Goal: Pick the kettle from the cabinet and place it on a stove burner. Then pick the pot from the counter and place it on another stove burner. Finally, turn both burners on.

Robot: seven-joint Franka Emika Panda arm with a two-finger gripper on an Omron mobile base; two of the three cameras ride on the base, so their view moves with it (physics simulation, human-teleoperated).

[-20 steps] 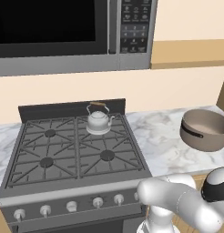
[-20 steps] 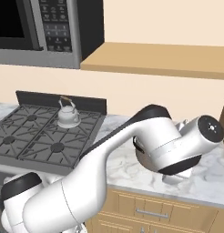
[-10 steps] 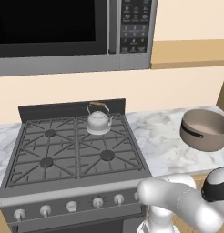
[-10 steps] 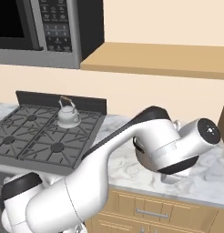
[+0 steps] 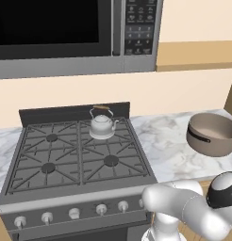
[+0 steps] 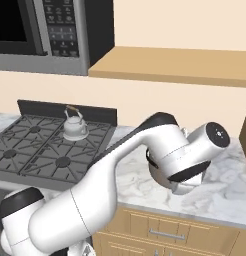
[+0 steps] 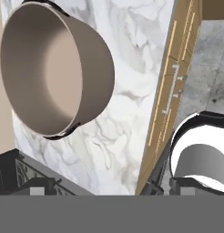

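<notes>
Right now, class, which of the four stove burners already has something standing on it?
The rear right burner, nearest the backsplash on the pot's side. The kettle stands on it; the other three grates are bare, and the pot sits on the counter.

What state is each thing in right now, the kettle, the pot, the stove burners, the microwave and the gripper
kettle: upright, lid on, sitting on the back right burner.
pot: upright and empty on the counter, right of the stove, not held.
stove burners: no flame visible; three are bare.
microwave: door shut.
gripper: open, holding nothing, looking down over the pot.
</notes>
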